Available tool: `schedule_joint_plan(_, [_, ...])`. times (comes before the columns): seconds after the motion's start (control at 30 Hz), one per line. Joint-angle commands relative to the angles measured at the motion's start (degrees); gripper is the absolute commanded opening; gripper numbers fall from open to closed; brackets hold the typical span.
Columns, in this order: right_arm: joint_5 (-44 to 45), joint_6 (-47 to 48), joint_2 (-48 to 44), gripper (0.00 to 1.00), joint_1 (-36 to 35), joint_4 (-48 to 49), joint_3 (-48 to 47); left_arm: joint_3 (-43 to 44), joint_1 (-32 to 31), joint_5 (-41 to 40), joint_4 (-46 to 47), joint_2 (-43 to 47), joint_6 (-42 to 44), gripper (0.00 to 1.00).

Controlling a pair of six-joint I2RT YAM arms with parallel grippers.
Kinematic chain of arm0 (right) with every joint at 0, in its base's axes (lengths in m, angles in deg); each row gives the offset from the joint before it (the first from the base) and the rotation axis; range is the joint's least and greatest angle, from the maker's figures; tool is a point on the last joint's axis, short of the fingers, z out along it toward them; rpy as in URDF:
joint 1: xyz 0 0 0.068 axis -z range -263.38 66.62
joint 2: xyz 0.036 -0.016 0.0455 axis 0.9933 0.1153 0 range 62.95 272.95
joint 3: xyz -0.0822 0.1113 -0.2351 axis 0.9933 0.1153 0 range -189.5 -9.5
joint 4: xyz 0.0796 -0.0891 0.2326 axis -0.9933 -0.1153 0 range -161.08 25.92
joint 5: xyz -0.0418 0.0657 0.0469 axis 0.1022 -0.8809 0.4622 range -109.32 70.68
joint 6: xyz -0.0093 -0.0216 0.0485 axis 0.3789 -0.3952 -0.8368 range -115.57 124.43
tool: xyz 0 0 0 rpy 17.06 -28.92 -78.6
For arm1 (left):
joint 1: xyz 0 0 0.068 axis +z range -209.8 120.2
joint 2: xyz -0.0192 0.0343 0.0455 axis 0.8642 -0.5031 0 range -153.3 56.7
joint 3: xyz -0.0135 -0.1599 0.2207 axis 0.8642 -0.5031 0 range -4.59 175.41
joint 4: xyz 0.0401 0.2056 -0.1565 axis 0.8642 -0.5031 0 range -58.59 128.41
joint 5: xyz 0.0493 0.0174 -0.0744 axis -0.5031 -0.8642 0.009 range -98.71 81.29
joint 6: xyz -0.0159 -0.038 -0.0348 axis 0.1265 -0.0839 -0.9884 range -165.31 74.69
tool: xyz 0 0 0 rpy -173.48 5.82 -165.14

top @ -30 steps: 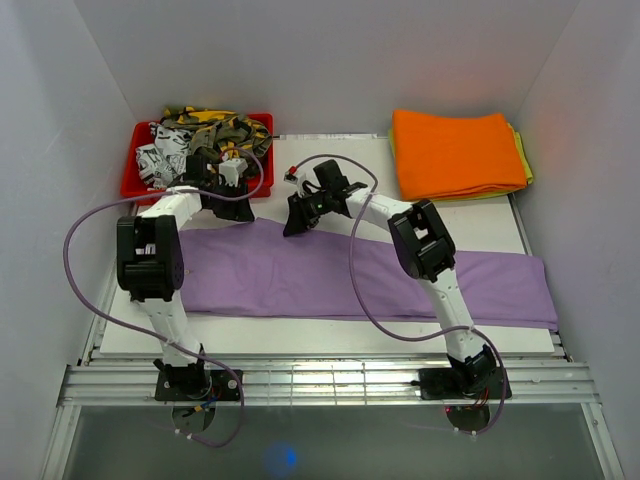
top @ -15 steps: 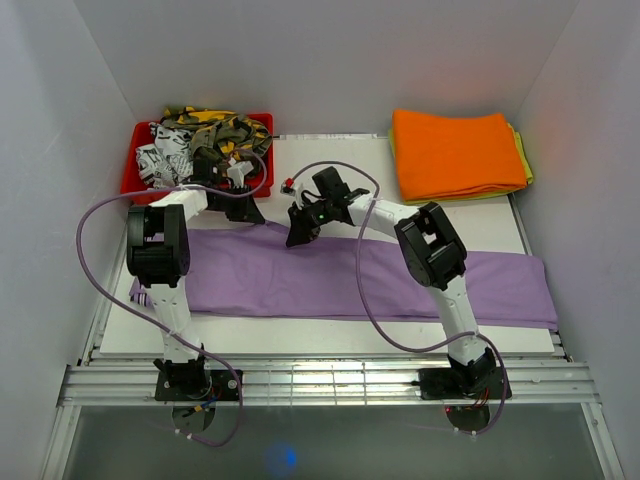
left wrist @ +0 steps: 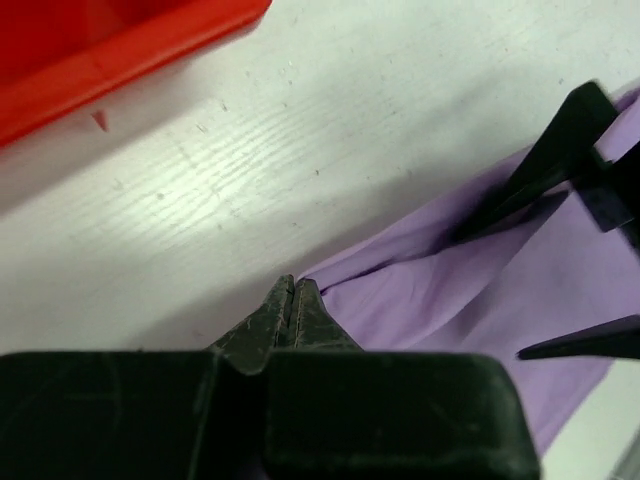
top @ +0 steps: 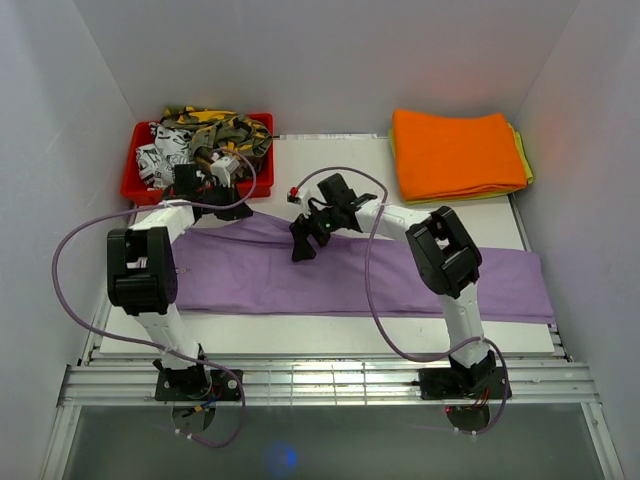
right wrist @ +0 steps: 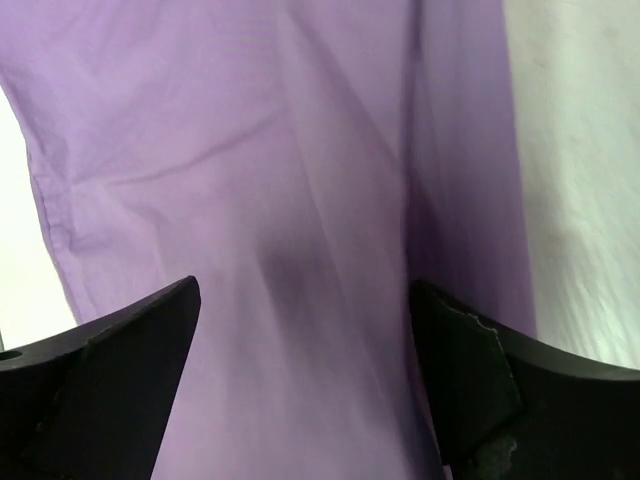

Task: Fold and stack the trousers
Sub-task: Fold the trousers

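Left pincer (top: 238, 208) sits near the red bin (top: 130, 185) in the view from above. Its tip touches the far edge of the lilac trousers (top: 260, 275), and the cloth rises to a small peak there. The trousers lie flat and long across the white table (top: 330, 160), from the left side almost to the right side. The right pincer (top: 303, 240) points down over the trousers, near the left one. The red bin is full of patterned clothes (top: 205, 135). An orange cloth (top: 455, 150) lies folded at the far right corner, on top of a yellow-green cloth (top: 524, 160).

From the left wrist, the left pincer (left wrist: 290, 295) is squeezed tight, finger against finger. It pinches the thin edge of the trousers (left wrist: 430, 300) where they meet the table (left wrist: 250, 150). A corner of the red bin (left wrist: 100, 50) shows at the top. The black fingers (left wrist: 555, 160) of the right pincer stand on the right.

From the right wrist, the right pincer (right wrist: 305, 290) is spread wide and grips nothing. The trousers (right wrist: 250, 150) fill the space under it, soft and wrinkled. A strip of table (right wrist: 580, 150) shows at the right side.
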State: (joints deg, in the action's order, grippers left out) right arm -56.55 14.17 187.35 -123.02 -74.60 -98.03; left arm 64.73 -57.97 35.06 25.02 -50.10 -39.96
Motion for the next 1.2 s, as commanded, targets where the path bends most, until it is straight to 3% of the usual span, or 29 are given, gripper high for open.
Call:
schedule_joint_plan(0.0, [5.94, 0.37, -8.71, 0.90, 3.06, -2.73, 1.60, -4.18, 0.46, -5.71, 8.63, 8.53, 4.05, 0.00])
schedule_joint_plan(0.23, [7.27, 8.88, -16.38, 0.98, 13.17, -16.67, 5.30, -8.59, 0.46, -8.34, 11.89, 8.99, 5.03, 0.00])
schedule_joint_plan(0.37, [6.39, 22.58, -17.69, 0.71, 18.36, -33.83, 3.80, -7.98, 0.37, -15.98, 15.14, 6.88, 2.92, 0.00])
schedule_joint_plan(0.53, [4.45, 32.79, -27.18, 0.56, 16.79, -42.03, 11.97, -5.43, 0.29, -15.73, 13.74, 3.18, 1.52, 0.00])
schedule_joint_plan(0.57, [4.80, 34.19, -28.58, 0.51, 15.74, -42.30, 13.37, -5.16, 0.37, -15.30, 12.00, 2.75, 1.16, 0.00])
schedule_joint_plan(0.8, [12.53, 31.23, -36.41, 0.46, 6.07, -31.77, 25.51, -2.61, 0.37, -15.38, 8.46, -0.60, -1.30, 0.00])
schedule_joint_plan(0.97, [20.52, 32.01, -39.49, 0.47, 5.89, -27.36, 32.09, -1.91, 0.37, -15.65, 7.15, -1.39, -0.16, 0.00])
schedule_joint_plan(1.17, [23.17, 34.21, -42.05, 0.47, 5.80, -25.69, 37.37, -1.82, 0.37, -15.29, 6.97, -1.92, 0.19, 0.00])
